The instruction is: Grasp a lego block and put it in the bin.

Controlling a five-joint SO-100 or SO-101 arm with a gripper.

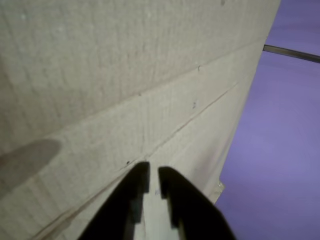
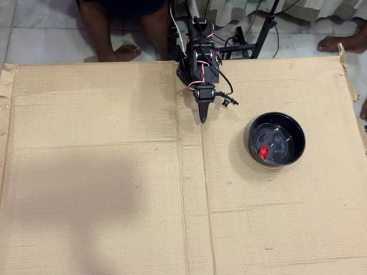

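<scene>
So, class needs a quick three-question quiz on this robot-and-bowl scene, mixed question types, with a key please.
1. True or false: the lego block lies on the cardboard outside the bin.
2. In the overhead view, the bin sits to which side of the gripper? A) left B) right
3. Fill in: the gripper's jaws are nearly ____ and hold nothing.

Key: 1 false, it lies inside the bin. 2 B. 3 shut.
</scene>
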